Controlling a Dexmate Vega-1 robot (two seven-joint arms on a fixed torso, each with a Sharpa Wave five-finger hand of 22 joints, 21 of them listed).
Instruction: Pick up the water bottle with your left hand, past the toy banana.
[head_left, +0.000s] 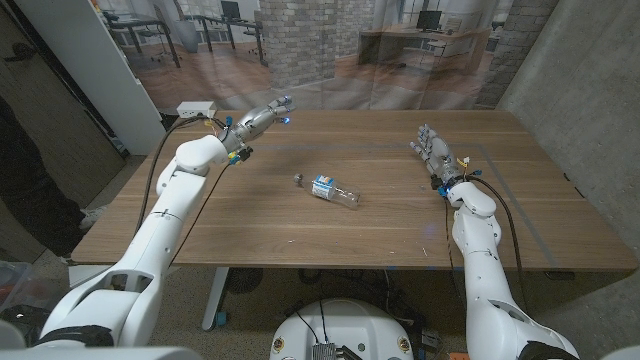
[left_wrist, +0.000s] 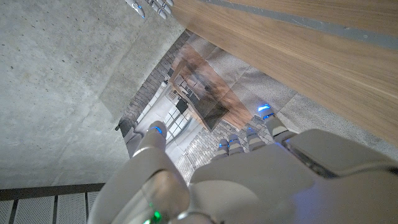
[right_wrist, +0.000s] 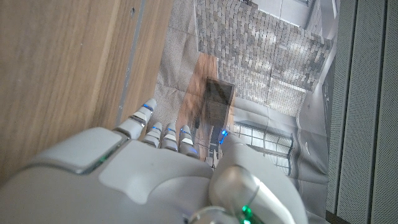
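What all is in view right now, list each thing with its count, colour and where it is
Clear plastic water bottle with blue label: one, lying on its side at the table's middle.
White box with cables: one, at the far left corner.
Wooden table: one, brown.
No toy banana can be seen.
Left hand: white, raised near the far left corner, holding nothing.
Right hand: white, at the table's right side, fingers apart, holding nothing.
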